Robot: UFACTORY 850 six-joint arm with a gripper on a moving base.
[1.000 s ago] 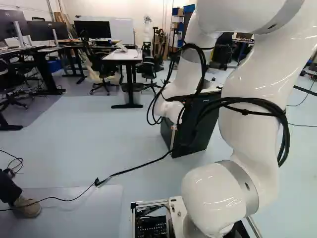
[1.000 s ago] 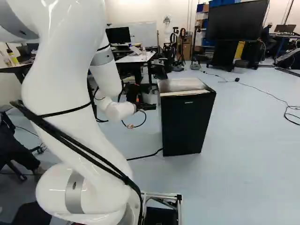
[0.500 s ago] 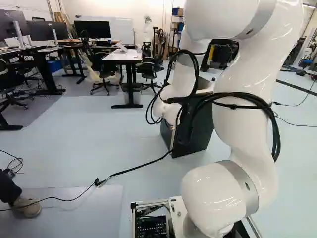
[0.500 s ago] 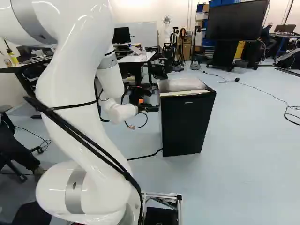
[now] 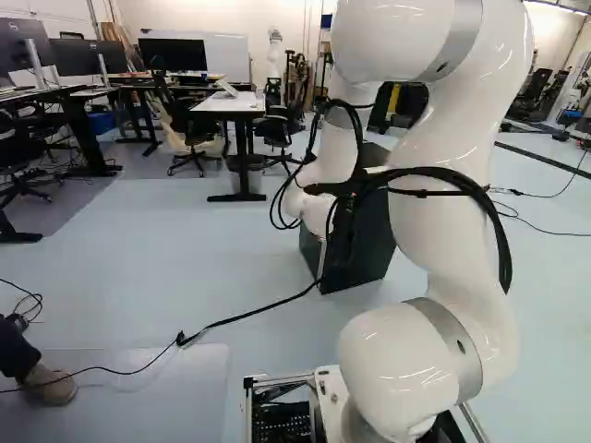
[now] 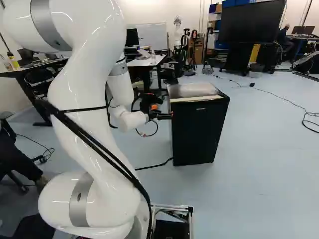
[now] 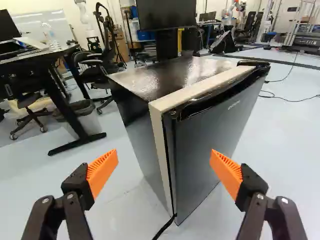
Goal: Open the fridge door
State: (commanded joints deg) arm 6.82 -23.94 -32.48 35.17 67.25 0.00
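Plainly, the gripper point(image 6: 168, 115) is released, its orange pads point(image 7: 102, 171) spread well apart. Ahead of it the fridge point(image 6: 198, 134) stands upright on the floor point(image 6: 271, 189), its door point(image 7: 207, 137) closed. In the right base view the fingertips overlap the fridge's near edge, though I can't fairly say whether they touch.

Pale floor point(image 6: 269, 174); white wall point(image 5: 203, 18); whiteboard point(image 6: 151, 36); white-topped desk point(image 5: 231, 102); office chairs point(image 5: 185, 120).
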